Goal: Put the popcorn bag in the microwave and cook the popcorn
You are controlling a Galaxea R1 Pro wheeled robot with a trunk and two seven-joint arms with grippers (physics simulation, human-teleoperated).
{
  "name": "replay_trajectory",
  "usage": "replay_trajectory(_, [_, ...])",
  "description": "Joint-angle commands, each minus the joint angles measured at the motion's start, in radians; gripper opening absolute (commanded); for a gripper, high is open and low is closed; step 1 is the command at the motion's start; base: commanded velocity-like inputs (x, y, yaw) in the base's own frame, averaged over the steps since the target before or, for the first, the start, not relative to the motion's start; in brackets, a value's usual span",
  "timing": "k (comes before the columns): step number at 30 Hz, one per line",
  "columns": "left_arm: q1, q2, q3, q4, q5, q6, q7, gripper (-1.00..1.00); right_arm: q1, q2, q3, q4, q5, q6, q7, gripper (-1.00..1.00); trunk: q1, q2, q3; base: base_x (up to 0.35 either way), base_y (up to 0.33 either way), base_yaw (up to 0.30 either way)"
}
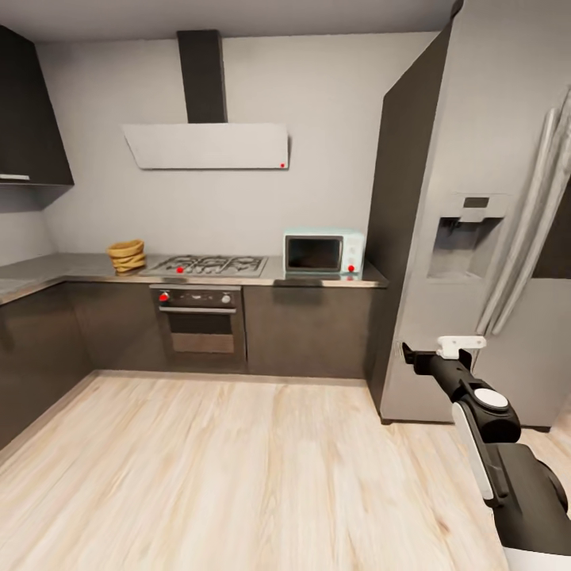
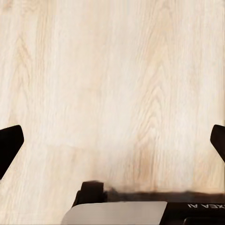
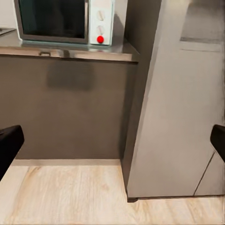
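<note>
The tan-brown popcorn bag (image 1: 127, 255) stands on the grey countertop (image 1: 71, 268), left of the hob at the far wall. On the same countertop's right end sits the mint-white microwave (image 1: 323, 253) (image 3: 63, 18) with its dark door closed. My right gripper (image 1: 408, 352) (image 3: 112, 140) hangs open over the floor in front of the fridge, well short of the microwave and empty. Above bare floorboards, my left gripper (image 2: 112, 140) is open too, its fingertips (image 2: 10, 140) spread wide. No loose popcorn can be seen.
A steel gas hob (image 1: 210, 265) and built-in oven (image 1: 198, 317) lie between bag and microwave. The tall grey fridge (image 1: 484, 214) stands close on the right, beside my right arm. Black cabinets (image 1: 32, 357) run along the left. Wooden floor (image 1: 238, 468) stretches toward the counter.
</note>
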Motion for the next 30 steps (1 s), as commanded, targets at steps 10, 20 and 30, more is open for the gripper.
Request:
replay_trajectory(10, [0.0,0.001,0.054,0.0,-0.001,-0.005,0.0,1.0,-0.001,0.001,0.024,-0.001,-0.002,0.004,0.005,1.0,0.001,-0.001,-0.001,0.343,0.005,-0.263])
replay_trajectory(20, [0.004,0.001,0.058,0.0,0.0,-0.013,0.0,1.0,0.007,0.001,0.068,-0.001,-0.002,0.004,0.0,1.0,0.001,-0.001,-0.001,0.297,0.158,0.004])
replay_trajectory(30, [0.021,0.0,0.06,0.0,-0.001,-0.041,0.0,1.0,0.007,0.001,0.066,-0.001,-0.003,0.004,0.001,1.0,0.001,-0.001,-0.001,0.189,0.008,0.118])
